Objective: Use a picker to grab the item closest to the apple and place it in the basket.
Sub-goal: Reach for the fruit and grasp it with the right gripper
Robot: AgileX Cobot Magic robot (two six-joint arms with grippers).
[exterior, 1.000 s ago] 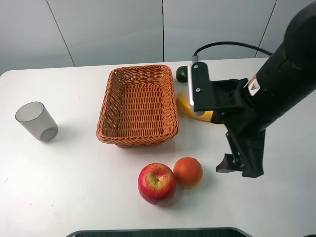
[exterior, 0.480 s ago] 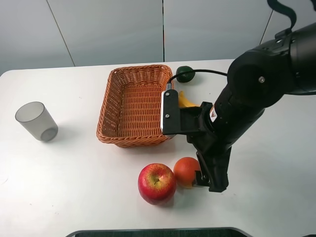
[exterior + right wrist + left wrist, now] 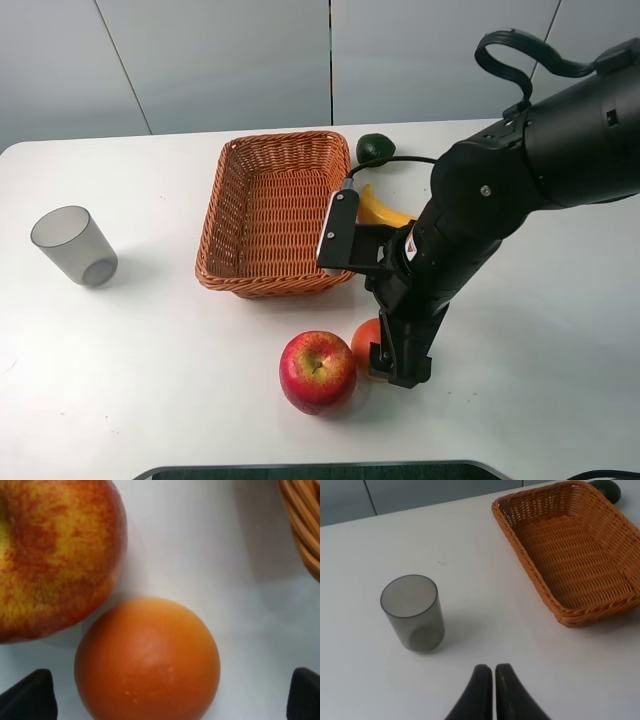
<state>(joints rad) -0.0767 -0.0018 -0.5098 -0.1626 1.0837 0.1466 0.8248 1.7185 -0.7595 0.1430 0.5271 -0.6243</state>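
On the desk [image 3: 150, 350], the basket [image 3: 213, 215] sits in the middle, toward the back. The cup [image 3: 72, 246] stands far off to its left. The apple [image 3: 318, 372] lies in front of the basket, with the orange [image 3: 365, 338] just beside it on the right. The banana [image 3: 375, 208] is right of the basket, with a small round fruit [image 3: 374, 148] behind it. The right gripper [image 3: 167, 695] hangs over the orange, with its fingers [image 3: 30, 697] one on each side.

Right gripper [image 3: 167, 695] jaws spread; left gripper [image 3: 493, 690] pinched (tips touching).
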